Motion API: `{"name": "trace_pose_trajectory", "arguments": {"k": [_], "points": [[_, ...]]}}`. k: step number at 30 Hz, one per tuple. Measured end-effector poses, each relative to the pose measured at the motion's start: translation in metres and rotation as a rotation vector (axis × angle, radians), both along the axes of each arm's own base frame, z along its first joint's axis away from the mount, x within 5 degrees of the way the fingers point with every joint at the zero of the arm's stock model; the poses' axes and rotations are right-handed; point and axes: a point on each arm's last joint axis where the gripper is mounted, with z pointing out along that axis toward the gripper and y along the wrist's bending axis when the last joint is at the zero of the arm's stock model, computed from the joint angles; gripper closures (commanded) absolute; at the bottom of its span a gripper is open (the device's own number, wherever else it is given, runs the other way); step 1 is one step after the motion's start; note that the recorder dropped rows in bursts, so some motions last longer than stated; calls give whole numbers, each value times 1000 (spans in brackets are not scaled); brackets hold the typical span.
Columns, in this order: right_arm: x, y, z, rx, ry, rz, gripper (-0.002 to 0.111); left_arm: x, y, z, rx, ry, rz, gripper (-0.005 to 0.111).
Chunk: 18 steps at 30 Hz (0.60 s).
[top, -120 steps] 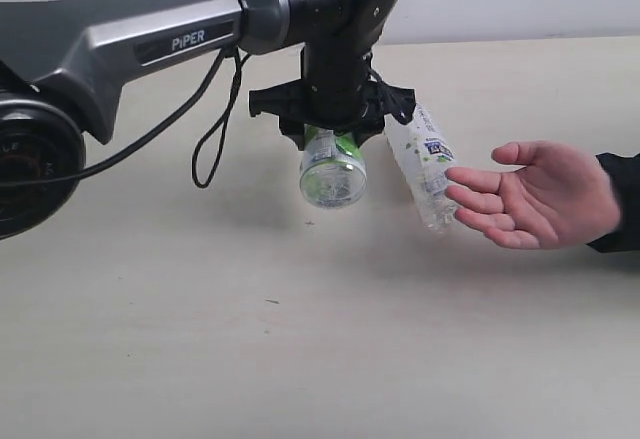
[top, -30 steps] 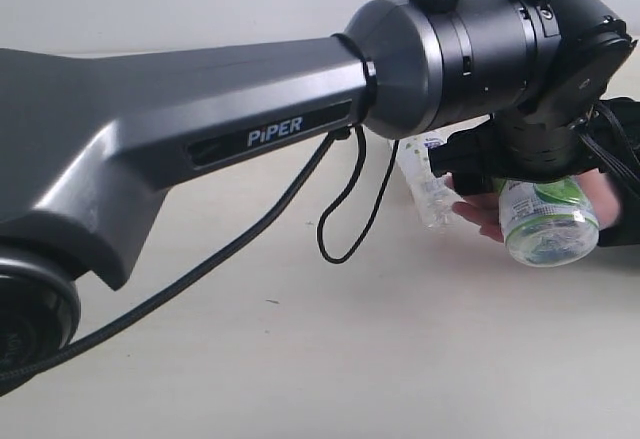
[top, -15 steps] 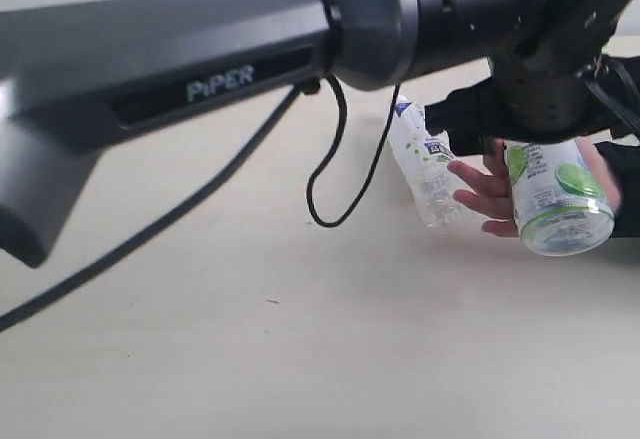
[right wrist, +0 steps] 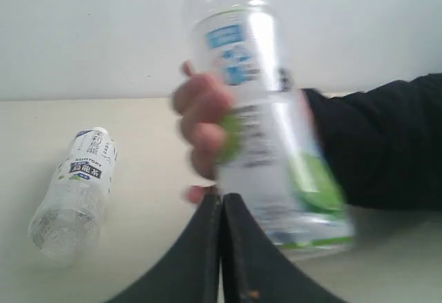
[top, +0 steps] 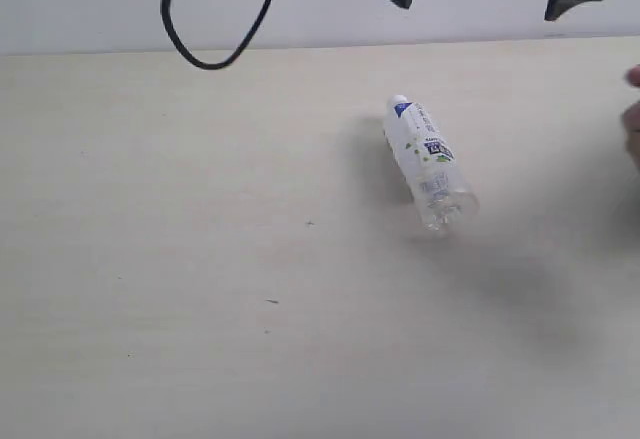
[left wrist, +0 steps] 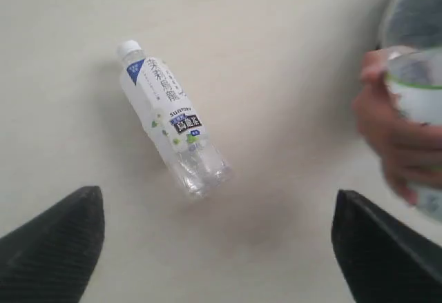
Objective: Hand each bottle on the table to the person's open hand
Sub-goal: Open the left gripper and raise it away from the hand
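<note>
Fingers (left wrist: 55,248) spread wide, pointing down over bottle (left wrist: 171,127).

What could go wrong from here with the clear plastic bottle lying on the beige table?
1. The white-capped clear plastic bottle lies on its side on the beige table; a nudge from the open left gripper might roll it away.
2. The person's hand grips a green-labelled clear bottle, so an open palm may not be ready for the next handover.
</note>
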Motion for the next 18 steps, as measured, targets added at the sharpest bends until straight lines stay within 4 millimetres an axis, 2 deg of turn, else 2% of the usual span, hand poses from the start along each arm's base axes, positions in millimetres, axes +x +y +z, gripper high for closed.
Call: {"name": "trace_pose_trajectory", "arguments": {"k": [2,4,5,12,18], "points": [[0,0,0,0,0,0,108,-3,5,5,16,-14,-31,65],[0,0,0,0,0,0,108,-6,12,7,31,-17,-44,97],[0,0,0,0,0,0,108,-7,15,8,37,-18,-44,105],[0,0,0,0,0,0,108,-12,39,-8,124,-15,34,107],[0,0,0,0,0,0,108,-17,43,-20,38,-53,-23,107]]}}
